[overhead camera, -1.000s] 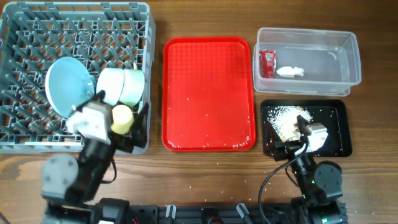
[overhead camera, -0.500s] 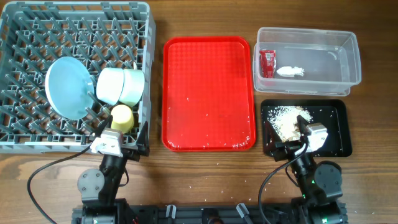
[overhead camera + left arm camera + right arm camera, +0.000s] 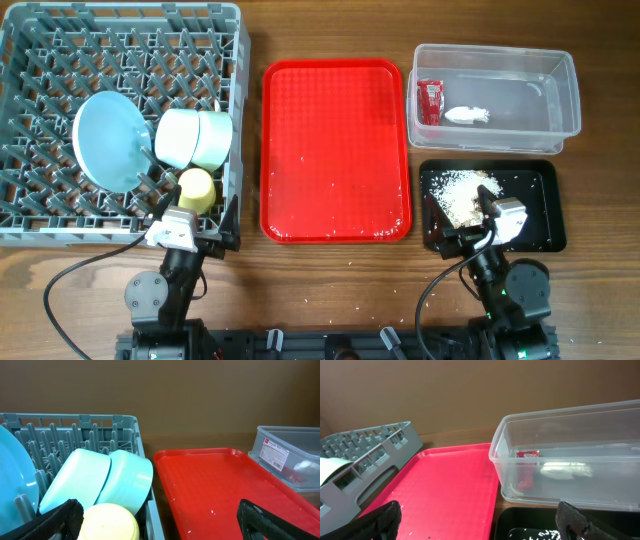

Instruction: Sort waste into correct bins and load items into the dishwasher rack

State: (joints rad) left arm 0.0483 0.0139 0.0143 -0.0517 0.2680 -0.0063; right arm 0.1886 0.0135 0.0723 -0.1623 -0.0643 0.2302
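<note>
The grey dishwasher rack [image 3: 60, 60] holds a pale blue plate [image 3: 108, 140], two pale bowls [image 3: 195, 138] and a yellow cup [image 3: 196, 190]; these show close in the left wrist view, the cup [image 3: 107, 522] lowest. The clear tub [image 3: 560, 70] holds a red sachet [image 3: 430, 100] and a white napkin [image 3: 466, 115]. The black tray [image 3: 540, 180] holds food scraps [image 3: 462, 192]. My left gripper [image 3: 195, 215] is open and empty at the rack's front edge. My right gripper [image 3: 465, 225] is open and empty over the black tray's front. I cannot make out the fork and spoon.
The flat red tray [image 3: 336, 120] lies between the rack and the bins, with a few crumbs on it. Crumbs also dot the wooden table in front. The tub's wall [image 3: 570, 425] stands just beyond my right gripper [image 3: 479, 510].
My left arm came down to the rack's front edge, leaving the yellow cup in the rack. It has been still for the last half second. The right arm has not moved.
</note>
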